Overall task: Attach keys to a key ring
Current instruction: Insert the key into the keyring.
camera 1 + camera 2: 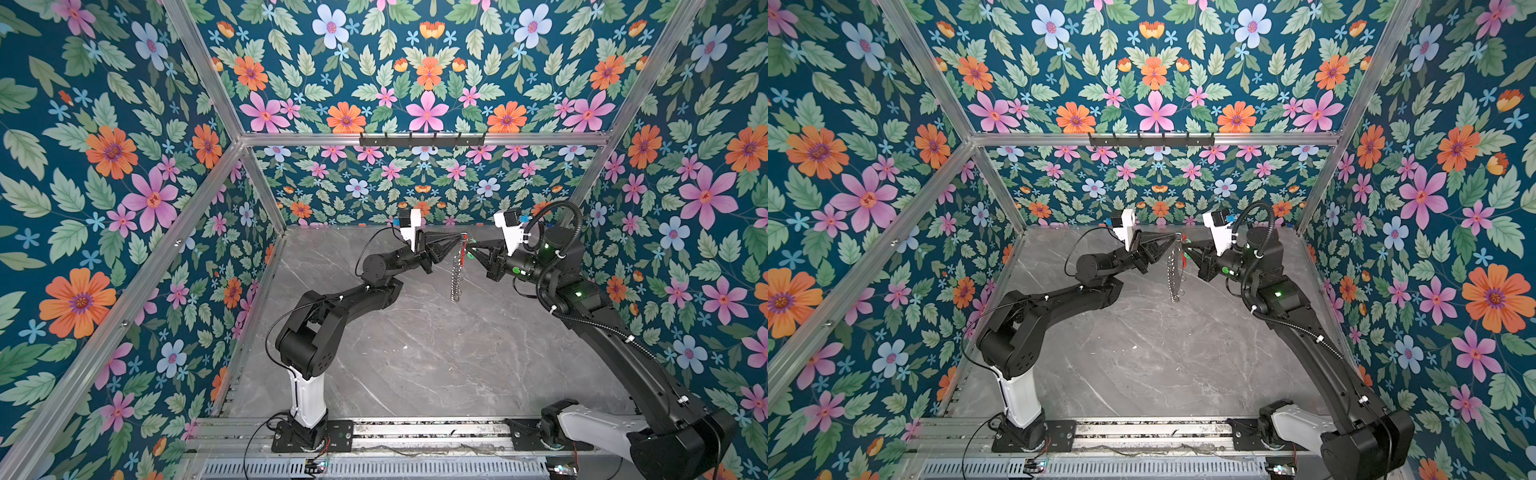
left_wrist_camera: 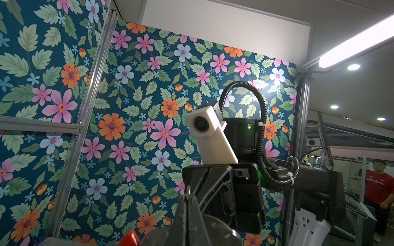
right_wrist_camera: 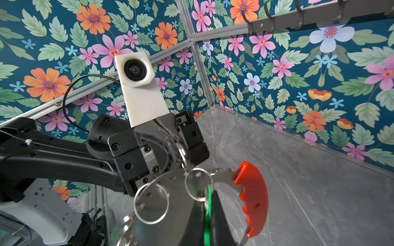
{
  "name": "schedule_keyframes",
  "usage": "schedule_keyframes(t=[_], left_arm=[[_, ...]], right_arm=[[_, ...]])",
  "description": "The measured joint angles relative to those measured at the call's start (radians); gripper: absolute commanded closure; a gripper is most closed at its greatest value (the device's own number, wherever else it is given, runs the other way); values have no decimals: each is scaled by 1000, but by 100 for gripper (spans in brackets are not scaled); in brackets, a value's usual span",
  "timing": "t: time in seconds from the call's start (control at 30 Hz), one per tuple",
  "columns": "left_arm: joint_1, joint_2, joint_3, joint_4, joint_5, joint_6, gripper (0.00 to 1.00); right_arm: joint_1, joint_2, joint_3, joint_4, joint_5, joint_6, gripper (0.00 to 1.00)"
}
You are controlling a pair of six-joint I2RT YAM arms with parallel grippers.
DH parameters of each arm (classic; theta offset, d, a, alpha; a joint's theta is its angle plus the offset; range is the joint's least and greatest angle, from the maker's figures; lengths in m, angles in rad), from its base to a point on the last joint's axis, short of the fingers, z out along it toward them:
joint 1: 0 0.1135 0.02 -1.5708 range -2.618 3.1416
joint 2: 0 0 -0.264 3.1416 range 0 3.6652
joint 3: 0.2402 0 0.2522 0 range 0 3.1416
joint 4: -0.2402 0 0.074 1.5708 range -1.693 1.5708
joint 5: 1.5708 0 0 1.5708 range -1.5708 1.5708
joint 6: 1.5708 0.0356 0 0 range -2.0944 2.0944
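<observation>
Two arms meet tip to tip over the far part of the grey marble tabletop; both top views agree.

Left gripper: clenched on the top of the key ring. In the left wrist view its fingers lie pressed together, no gap showing.

Key ring: hangs straight down from that pinch, nearly edge-on in both top views. It is a thin grey hoop with small silver rings strung along it. Whether its lower end touches the tabletop: cannot tell.

Red plastic arc: sits on the upper part of the hoop, just beside the left gripper's tip. In the left wrist view only a corner of the red plastic arc shows.

Key: light green head seen edge-on, just right of the hoop near its top, against one of the small silver rings. Threaded through that ring or only overlapping it: cannot tell. Blade hidden. In a top view the key is a green speck between the hoop and the right gripper.

Right gripper: closed tight on the key's green head, with dark fingers on either side of it. The two gripper tips stand just beside each other.
</observation>
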Motion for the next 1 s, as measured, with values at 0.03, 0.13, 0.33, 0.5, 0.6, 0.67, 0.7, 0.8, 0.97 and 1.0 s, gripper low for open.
schedule_keyframes(t=[0.03,0.13,0.33,0.5,0.6,0.67,0.7,0.8,0.97,1.0], left_arm=[[0,0,-2,0,5,1,100],[2,0,-8,0,14,4,100],[2,0,-11,0,27,19,100],[1,8,-11,2,33,25,100],[3,11,-11,8,31,31,100],[2,12,-11,6,31,47,100],[2,12,-11,6,31,52,100],[2,8,-20,-18,35,89,100],[-1,-42,-54,-167,41,255,100],[-1,-51,-63,-200,40,291,94]], right_arm=[[0,-6,2,-12,6,-8,100],[0,-14,17,-50,27,-35,100],[1,-6,56,-101,31,-65,100],[3,31,101,-134,3,-64,100],[10,51,121,-161,0,-65,100],[14,62,135,-185,-6,-66,100],[16,68,142,-197,-10,-68,100],[18,79,160,-233,-7,-74,100],[18,98,196,-326,27,-87,100],[18,103,203,-343,37,-93,100]])
